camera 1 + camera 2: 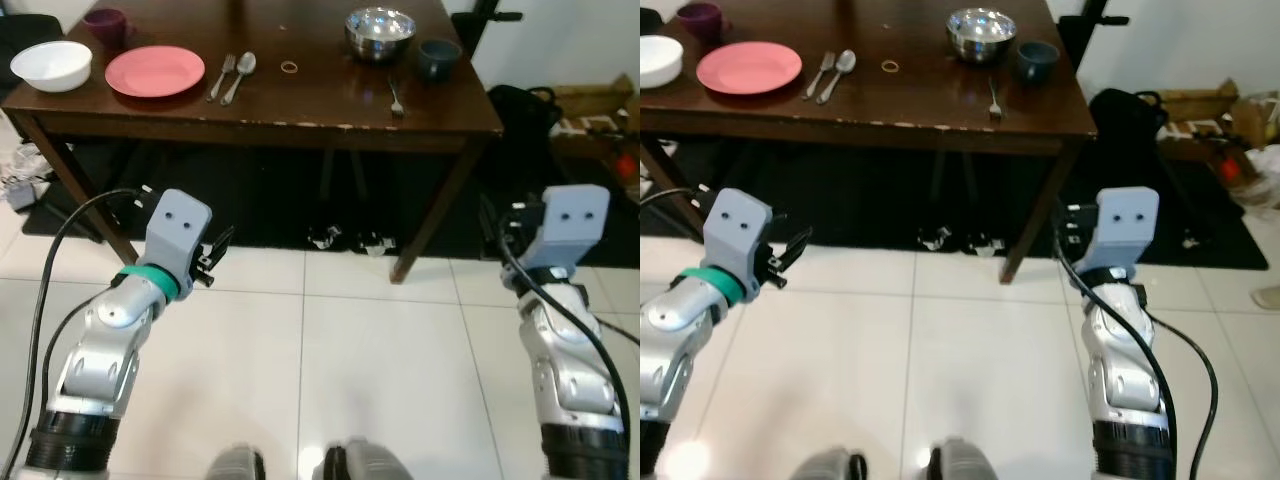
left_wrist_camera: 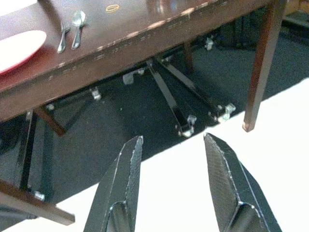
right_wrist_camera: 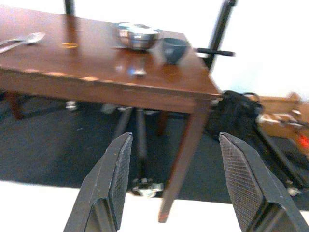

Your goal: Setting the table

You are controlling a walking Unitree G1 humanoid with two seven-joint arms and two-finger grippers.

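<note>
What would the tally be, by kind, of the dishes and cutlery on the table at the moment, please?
Bowls: 2, a white bowl and a metal bowl
Plates: 1, the pink plate
Cups: 2, a purple cup and a dark blue cup
Forks: 2, one fork beside the spoon, another fork near the metal bowl
Spoons: 1, the spoon
Total: 8

The white bowl (image 1: 655, 60) left of the pink plate (image 1: 748, 67) is cut by the right eye view's edge. The small ring (image 1: 290, 67) right of the plate is too small to identify. The right wrist view is blurred.
</note>
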